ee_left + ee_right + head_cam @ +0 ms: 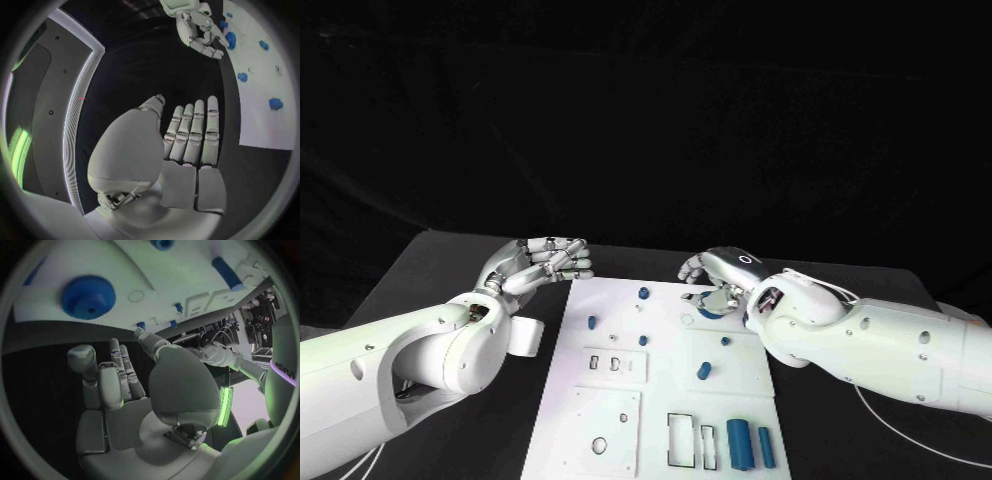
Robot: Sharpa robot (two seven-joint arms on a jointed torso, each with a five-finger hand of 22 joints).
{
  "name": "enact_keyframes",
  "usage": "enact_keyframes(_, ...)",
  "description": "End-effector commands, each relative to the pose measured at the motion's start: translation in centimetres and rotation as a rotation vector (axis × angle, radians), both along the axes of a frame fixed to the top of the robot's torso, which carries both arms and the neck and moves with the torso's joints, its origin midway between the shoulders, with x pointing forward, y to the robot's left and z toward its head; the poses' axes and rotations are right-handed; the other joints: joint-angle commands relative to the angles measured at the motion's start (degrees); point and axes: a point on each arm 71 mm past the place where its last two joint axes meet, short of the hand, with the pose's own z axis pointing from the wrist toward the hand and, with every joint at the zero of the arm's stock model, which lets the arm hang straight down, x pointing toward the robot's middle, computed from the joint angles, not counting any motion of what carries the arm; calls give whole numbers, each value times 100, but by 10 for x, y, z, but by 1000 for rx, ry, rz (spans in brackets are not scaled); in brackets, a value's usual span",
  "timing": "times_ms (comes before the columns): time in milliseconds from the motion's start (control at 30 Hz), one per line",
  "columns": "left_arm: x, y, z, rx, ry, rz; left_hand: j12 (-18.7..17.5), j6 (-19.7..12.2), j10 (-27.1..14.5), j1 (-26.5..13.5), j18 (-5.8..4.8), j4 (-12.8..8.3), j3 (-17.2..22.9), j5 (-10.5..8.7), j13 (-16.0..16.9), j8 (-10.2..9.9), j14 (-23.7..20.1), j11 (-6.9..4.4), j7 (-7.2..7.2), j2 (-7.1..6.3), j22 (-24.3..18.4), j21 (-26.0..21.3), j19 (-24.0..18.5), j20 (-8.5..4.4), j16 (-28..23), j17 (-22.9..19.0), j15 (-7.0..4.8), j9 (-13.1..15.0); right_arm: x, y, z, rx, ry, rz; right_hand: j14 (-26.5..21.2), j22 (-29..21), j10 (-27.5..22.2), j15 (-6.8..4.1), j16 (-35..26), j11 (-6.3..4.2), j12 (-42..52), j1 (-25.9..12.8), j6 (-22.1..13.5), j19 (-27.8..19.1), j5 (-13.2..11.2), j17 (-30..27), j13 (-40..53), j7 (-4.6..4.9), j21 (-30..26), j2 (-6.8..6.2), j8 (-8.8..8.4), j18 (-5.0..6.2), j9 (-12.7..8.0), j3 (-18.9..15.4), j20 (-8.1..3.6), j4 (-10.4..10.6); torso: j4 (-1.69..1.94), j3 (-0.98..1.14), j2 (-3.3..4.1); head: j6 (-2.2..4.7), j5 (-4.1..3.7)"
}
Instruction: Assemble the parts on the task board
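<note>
The white task board (661, 400) lies in the middle of the black table. A blue gear (711, 312) sits near its far right edge and shows large in the right wrist view (89, 296). My right hand (718, 274) hovers just beyond the gear with its fingers apart, holding nothing; its fingers (119, 372) are bare. My left hand (545, 262) is off the board's far left corner, and its fingers (194, 130) are stretched out together and empty. Small blue parts (704, 371) are scattered on the board, and two blue cylinders (738, 443) lie at its near right.
Rectangular recesses (610, 363) and a round hole (599, 443) mark the board's near half, with open slots (678, 440) beside the cylinders. Bare black table (444, 260) lies to the left, right and far side of the board. My left forearm (430, 350) runs along the left side.
</note>
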Motion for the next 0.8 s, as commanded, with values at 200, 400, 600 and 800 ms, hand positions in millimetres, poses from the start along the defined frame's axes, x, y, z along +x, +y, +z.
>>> enact_keyframes(200, 1, -2, 1, -14, -3, -30, -28, 16, -33, 8, 60, 9, 34, -37, -7, -26, -30, 6, 9, -53, -7, -34, -48, 2, -31, 8, 3, -10, -5, -41, 1, 125, 210, -106, 30, -40, 836, -192, -1, -208, 604, -62, -93, -27, 166, -67, 357, -136, -87, -195, 6, -16, 32, -178, -144, 145, -110, 60, -90, -43, -29)
enact_keyframes(400, 2, -2, 0, -14, -1, -32, -29, 16, -35, 6, 61, 10, 34, -37, -8, -26, -30, 6, 6, -52, -8, -34, -50, 3, -32, 9, 4, -10, -6, -54, -4, 112, 278, -135, 107, 184, 654, -316, 82, -344, 2146, 182, -240, 125, 245, 125, 1841, -241, -29, -177, 105, -56, 162, -633, -275, 280, -95, 96, -92, -96, -21)
enact_keyframes(600, 2, -2, 0, -14, 1, -35, -32, 16, -45, -7, 74, 11, 37, -38, -6, -29, 11, 0, 2, -52, 1, -6, -10, -2, -17, 31, -8, -11, -2, -53, -11, 79, 308, -145, 302, 622, 925, -256, 520, -278, 5368, 316, -457, 374, 660, 1197, 5243, -197, 206, -116, 153, -125, 243, -1066, -243, 500, -96, 99, -82, -123, 10)
enact_keyframes(800, 2, -3, 0, -15, 2, -37, -33, 16, -46, -8, 75, 11, 38, -38, -6, -30, 17, 0, 0, -52, 3, -1, -3, -3, -15, 34, -9, -12, 2, -48, -18, 60, 317, -144, 361, 875, 1280, -220, 661, -242, 6361, 413, -510, 501, 626, 1581, 6368, -153, 361, -39, 216, -169, 280, -1211, -195, 594, -75, 98, -73, -132, 9)
